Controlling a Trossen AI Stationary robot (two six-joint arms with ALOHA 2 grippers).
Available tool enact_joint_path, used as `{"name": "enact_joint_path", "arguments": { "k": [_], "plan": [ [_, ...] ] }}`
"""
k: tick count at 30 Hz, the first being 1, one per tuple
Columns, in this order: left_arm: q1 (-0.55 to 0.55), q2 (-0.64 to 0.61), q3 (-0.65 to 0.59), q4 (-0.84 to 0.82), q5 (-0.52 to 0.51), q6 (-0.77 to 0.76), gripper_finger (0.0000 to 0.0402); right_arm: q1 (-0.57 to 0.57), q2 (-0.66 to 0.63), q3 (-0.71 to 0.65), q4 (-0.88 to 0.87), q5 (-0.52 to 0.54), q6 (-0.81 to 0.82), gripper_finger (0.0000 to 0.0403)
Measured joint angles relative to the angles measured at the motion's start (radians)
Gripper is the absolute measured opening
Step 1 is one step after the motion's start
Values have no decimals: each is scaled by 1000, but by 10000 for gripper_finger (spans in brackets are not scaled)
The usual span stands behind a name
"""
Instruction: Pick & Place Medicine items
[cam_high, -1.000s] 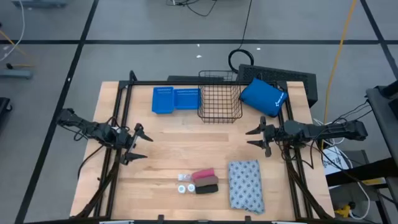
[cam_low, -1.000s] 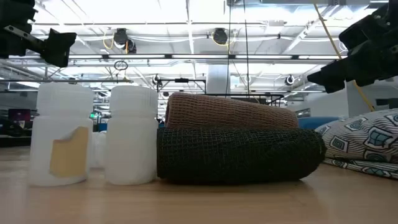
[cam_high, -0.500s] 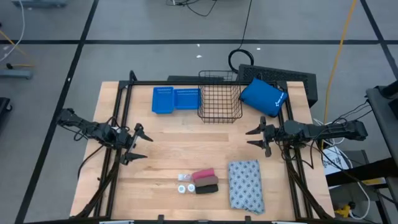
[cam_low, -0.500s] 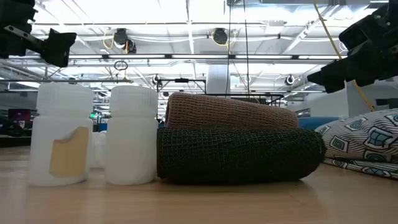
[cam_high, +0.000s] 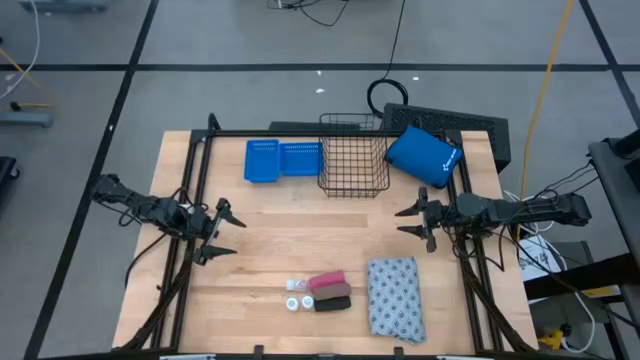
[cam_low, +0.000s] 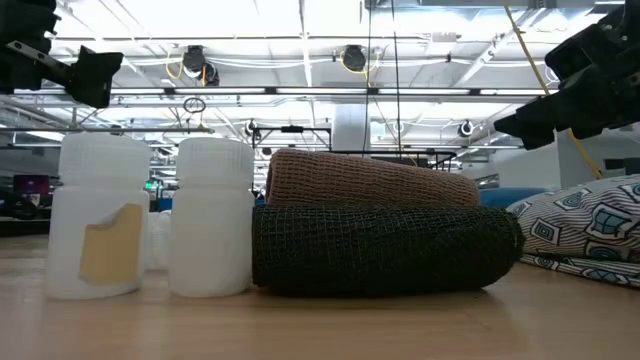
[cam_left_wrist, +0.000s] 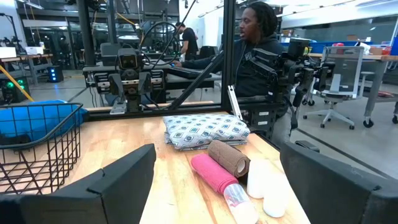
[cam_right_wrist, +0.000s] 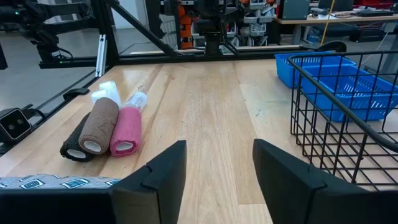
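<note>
The medicine items lie together near the table's near edge. Two small white bottles (cam_high: 293, 294) stand upright next to a pink roll (cam_high: 326, 280), a tan-brown roll (cam_right_wrist: 99, 124) and a dark roll (cam_high: 333, 303). The rolls lie on their sides, the tan one (cam_low: 370, 180) resting partly on the dark one (cam_low: 380, 248). The grey-white patterned soft pack (cam_high: 393, 298) lies flat to their right. My left gripper (cam_high: 225, 232) hovers open over the table's left part. My right gripper (cam_high: 410, 222) hovers open over the right part. Both are well away from the items.
A black wire basket (cam_high: 354, 155) stands at the far edge, with blue perforated trays (cam_high: 283, 160) to its left and a blue padded pouch (cam_high: 423, 155) to its right. Bare wood lies between the grippers. A person sits beyond the table's right side (cam_left_wrist: 261, 50).
</note>
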Motion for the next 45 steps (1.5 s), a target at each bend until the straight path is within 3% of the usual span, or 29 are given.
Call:
{"name": "enact_joint_path", "arguments": {
  "k": [45],
  "plan": [
    [0, 0, 0, 0, 0, 0, 351, 0, 0, 0, 0, 0, 0, 176]
  ]
}}
